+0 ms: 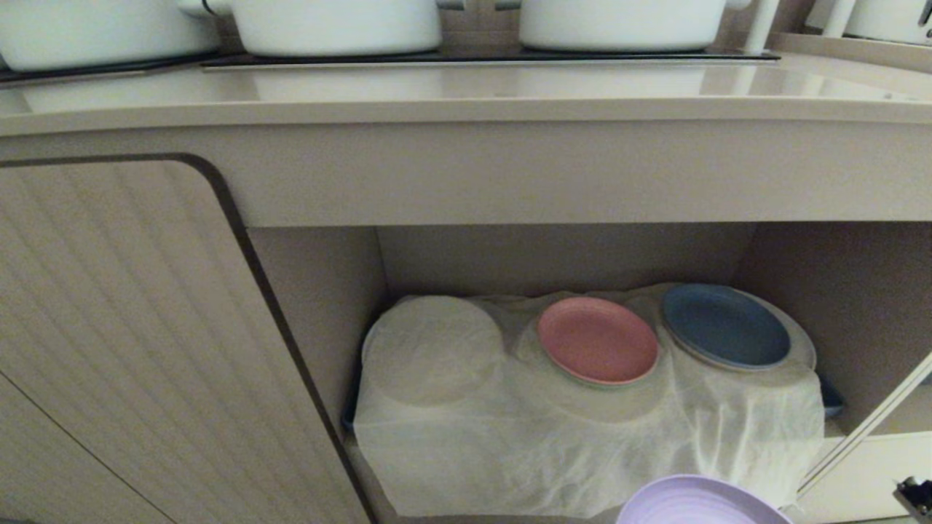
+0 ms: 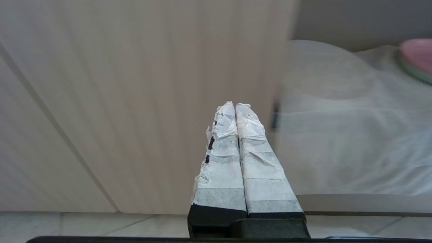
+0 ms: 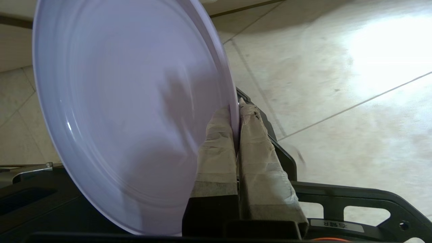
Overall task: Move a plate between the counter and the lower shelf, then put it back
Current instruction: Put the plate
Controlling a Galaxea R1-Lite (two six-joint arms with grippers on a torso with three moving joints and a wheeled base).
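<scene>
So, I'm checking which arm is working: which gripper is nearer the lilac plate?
Right. The right gripper is shut on the lilac plate, clamping its rim. The left gripper, jaws shut and empty, points at the cupboard door, off the plate.

Pots [image 1: 335,25] along the counter's [image 1: 466,98] back edge. Shelf [image 1: 837,306] below: two plates [image 1: 597,338] on cloth [image 1: 553,444], toward back-right corner; possibly another under cloth, left.

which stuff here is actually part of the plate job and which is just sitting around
In the job:
- lilac plate, pinched at its rim by the shut right claw
- counter
- lower shelf with white cloth

Just sitting around:
- pink plate
- blue plate
- white pots on the hob
- cupboard door
- left claw, shut and empty
</scene>
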